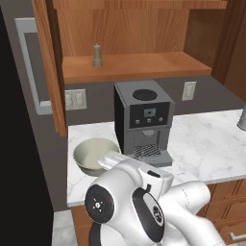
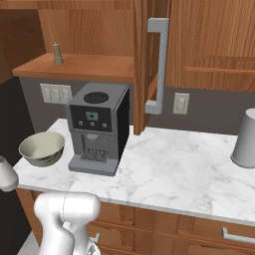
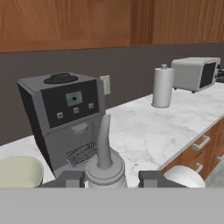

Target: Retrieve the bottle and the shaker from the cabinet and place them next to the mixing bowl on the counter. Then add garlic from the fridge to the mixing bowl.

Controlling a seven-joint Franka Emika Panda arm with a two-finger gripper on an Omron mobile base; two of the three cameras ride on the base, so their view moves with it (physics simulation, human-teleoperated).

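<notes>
A small brown mill-shaped shaker (image 1: 97,55) stands on the wooden cabinet shelf (image 1: 144,65), above a grey coffee machine (image 1: 142,120) on the white marble bench (image 1: 206,139); a wide grey-beige bowl (image 1: 93,154) sits just left of the machine.

I see even, soft light in all views, without glare. The worktop (image 2: 174,164) is bright; the left edge of the left base view is almost black. Pictures are slightly soft, not distorted.

Arm folded low, end effector (image 3: 111,178) clamped on bottle (image 3: 105,164)
</notes>
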